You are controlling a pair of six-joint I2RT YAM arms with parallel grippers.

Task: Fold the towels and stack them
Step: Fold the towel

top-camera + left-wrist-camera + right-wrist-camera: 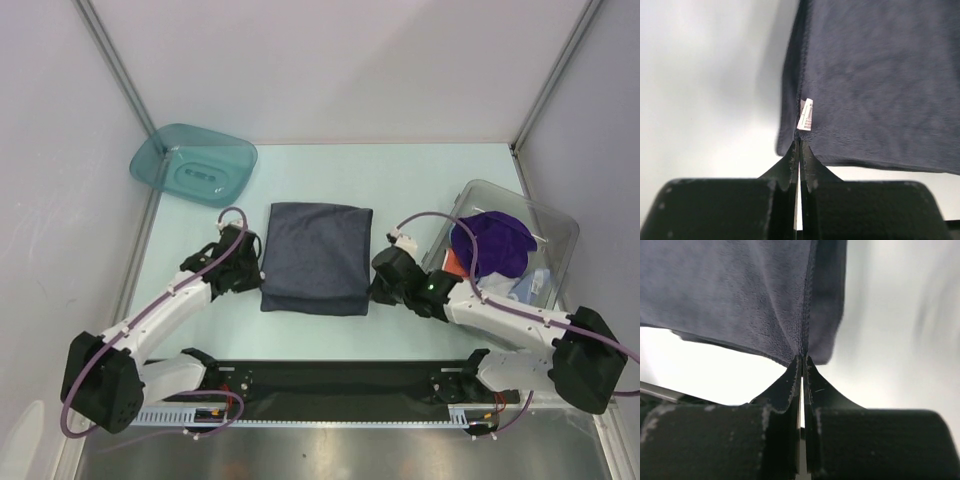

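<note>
A dark grey-blue towel [317,258] lies in the middle of the pale table [400,170], between the two arms. It is folded over, and a lower layer peeks out along its near edge. The left claw [259,272] is at the towel's near left corner. In the left wrist view its two fingers [790,165] are pressed tight together and pinch the corner of the towel [880,75]. A small white tag [805,115] sticks out of the seam just above the tips. The right claw [373,288] is at the near right corner. In the right wrist view its fingers [816,390] are pressed together too and nip the towel [730,295] right on its stitched edge. So both claws hold the same towel, one on each side. In both wrist views the cloth near the tips looks a little raised, with light showing under its edge, and the claws hold the towel's upper layer up off the table at its near edge. At the back left sits a teal tray [193,163], well apart from the towel. On the right stands a clear bin [560,235] with a purple towel [492,240] heaped inside. Beside it in the bin are a bit of orange-red cloth [455,262] and a light-blue cloth [528,287] — both mostly hidden.
</note>
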